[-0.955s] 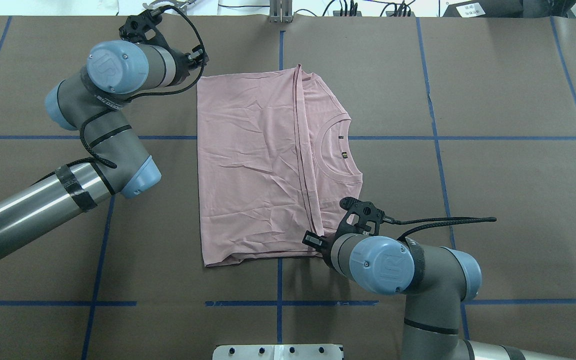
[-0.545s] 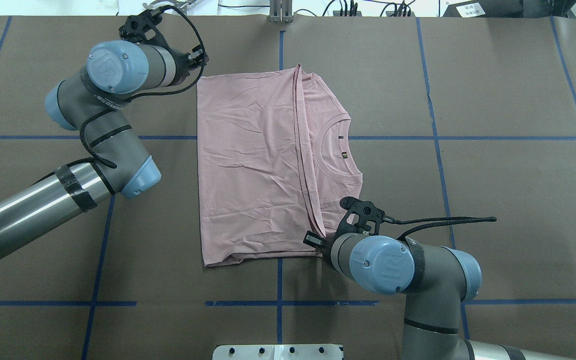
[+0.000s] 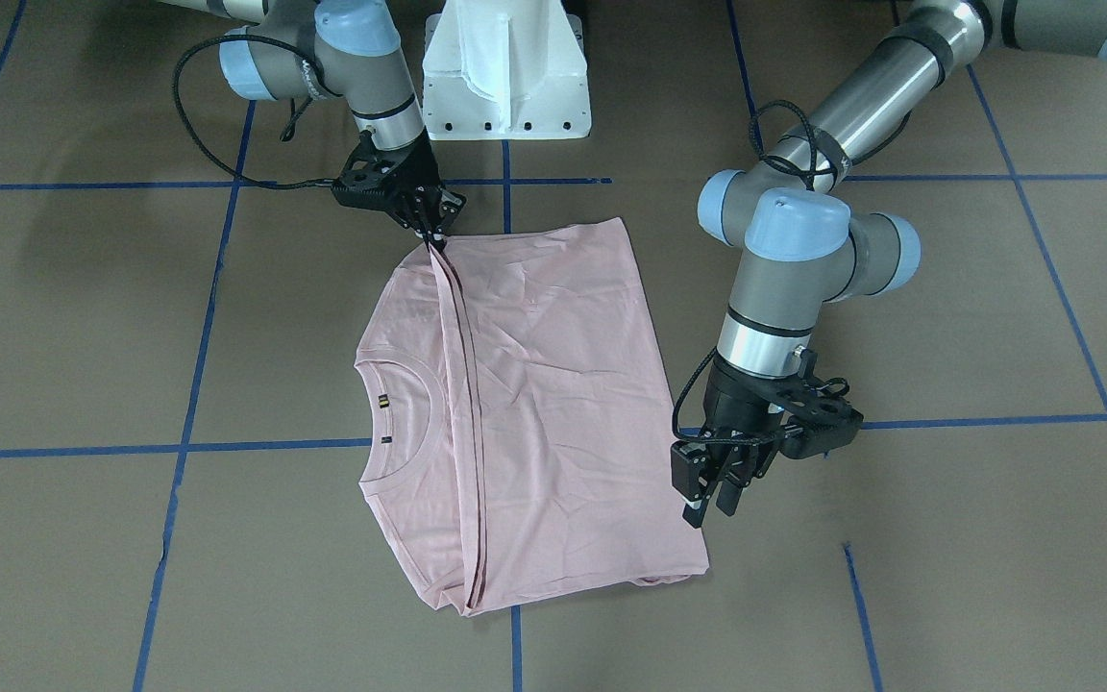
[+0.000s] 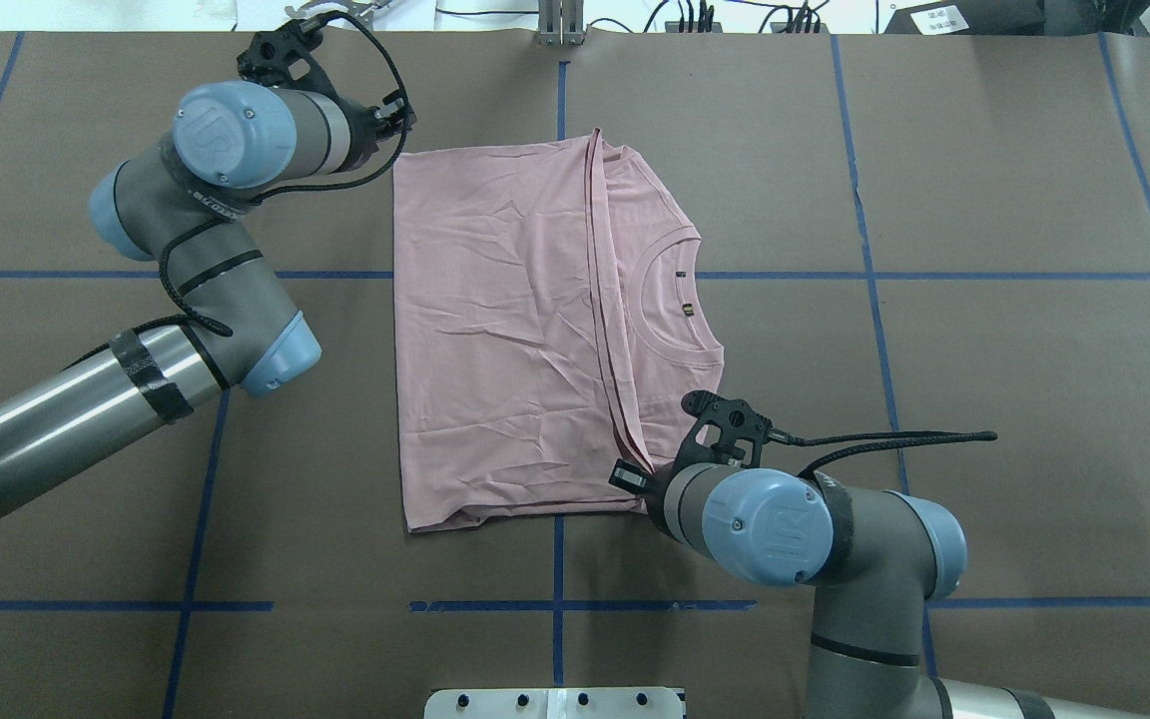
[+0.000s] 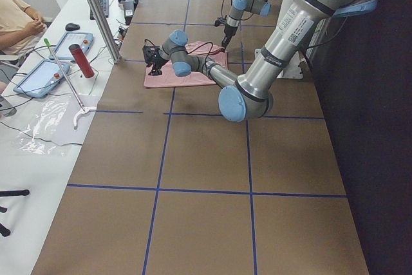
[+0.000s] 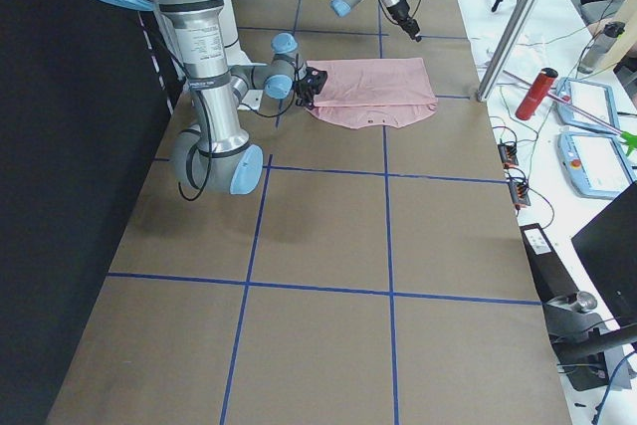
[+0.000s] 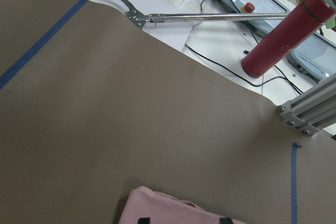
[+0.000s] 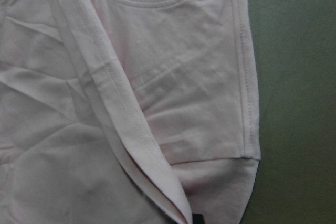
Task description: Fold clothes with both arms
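Observation:
The light pink T-shirt lies folded on the brown table, its collar toward the overhead view's right and a doubled hem running across it. No print shows. My right gripper is shut on the end of that hem at the shirt's edge nearest the robot; the right wrist view shows the hem running down to a dark fingertip. At the shirt's far corner my left gripper is open. Its tips stand apart over the shirt in the left wrist view.
The white pedestal stands behind the shirt. Past the table's far edge lie a red cylinder, a metal grabber tool and control pads. A person sits there, beside an aluminium post.
My right wrist has shifted slightly to the right in the overhead view, still holding the hem. The left arm and the shirt have not visibly moved.

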`<state>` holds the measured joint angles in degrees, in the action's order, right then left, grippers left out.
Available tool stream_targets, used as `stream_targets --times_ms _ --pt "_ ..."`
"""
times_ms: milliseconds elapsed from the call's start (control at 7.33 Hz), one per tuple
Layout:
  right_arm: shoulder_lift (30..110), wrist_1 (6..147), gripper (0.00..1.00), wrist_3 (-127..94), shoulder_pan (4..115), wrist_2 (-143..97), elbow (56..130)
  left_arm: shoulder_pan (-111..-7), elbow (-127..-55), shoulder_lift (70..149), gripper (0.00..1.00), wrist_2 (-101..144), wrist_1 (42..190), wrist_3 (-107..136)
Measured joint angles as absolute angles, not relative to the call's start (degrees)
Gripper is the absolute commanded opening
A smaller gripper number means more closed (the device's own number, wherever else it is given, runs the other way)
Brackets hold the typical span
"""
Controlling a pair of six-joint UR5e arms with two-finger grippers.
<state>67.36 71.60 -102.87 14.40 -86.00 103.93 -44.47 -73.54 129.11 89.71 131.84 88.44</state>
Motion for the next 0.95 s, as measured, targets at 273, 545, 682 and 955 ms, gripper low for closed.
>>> stream_targets --times_ms 273,545,682,955 --pt "67.36 72.05 0.55 -102.84 14.53 -85.81 103.80 -44.47 -73.54 129.11 0.53 89.73 131.84 88.49" --pt "67.14 73.99 0.55 -102.83 14.53 -85.71 103.93 -44.39 -73.54 129.11 0.53 89.72 131.84 88.70" --pt "67.07 74.42 0.55 -102.83 14.61 -85.70 104.05 -44.31 -73.55 129.11 0.53 89.68 131.84 88.98" --pt "67.03 74.78 0.55 -102.83 14.76 -85.69 104.24 -44.18 -73.56 129.11 0.53 89.71 131.84 89.40"
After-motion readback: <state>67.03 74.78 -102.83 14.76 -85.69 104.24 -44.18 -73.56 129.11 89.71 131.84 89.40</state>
